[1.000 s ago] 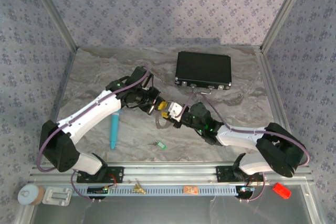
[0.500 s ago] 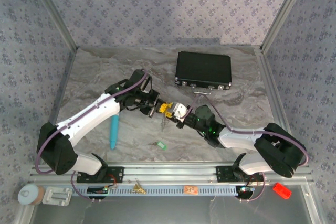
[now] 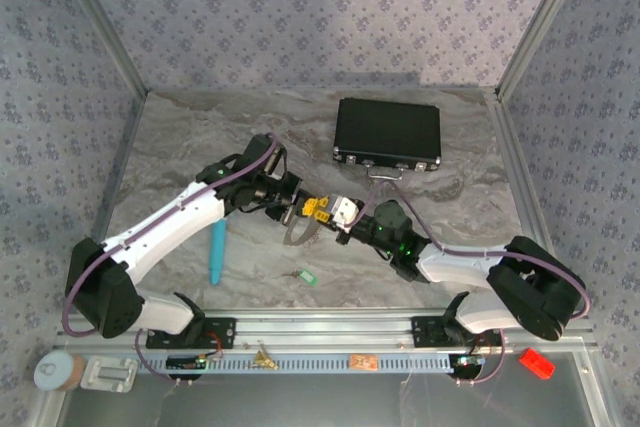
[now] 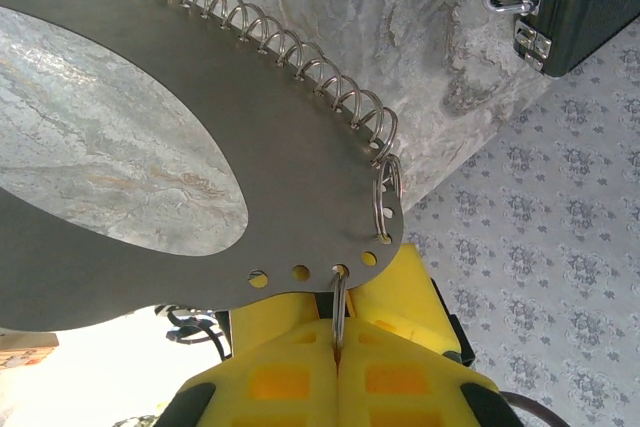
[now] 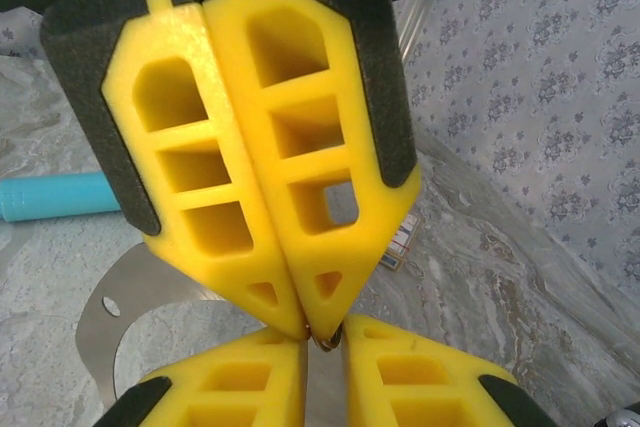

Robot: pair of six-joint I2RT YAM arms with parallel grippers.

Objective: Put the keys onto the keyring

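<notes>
The keyring (image 4: 285,152) (image 3: 296,234) is a flat grey hoop with many small wire rings along its rim. It hangs below the two grippers and shows again at lower left in the right wrist view (image 5: 100,332). My left gripper (image 4: 340,352) is shut on one small wire ring threaded through a hole in the hoop. My right gripper (image 5: 325,362) meets the left gripper (image 5: 310,325) tip to tip. Its jaws stand a narrow gap apart, with that small ring at the gap's mouth. A green-headed key (image 3: 306,275) lies on the table. A yellow-gold key (image 3: 265,356) rests on the front rail.
A black case (image 3: 388,133) lies at the back right, its handle toward the arms. A teal pen (image 3: 217,250) lies left of the grippers. A small red-and-white card (image 5: 398,245) lies on the table near the right gripper. Walls close in both sides.
The right gripper has come in against the left gripper's tips and its jaws have narrowed. The left gripper has stayed shut on the ring, drifting slightly toward the front.
</notes>
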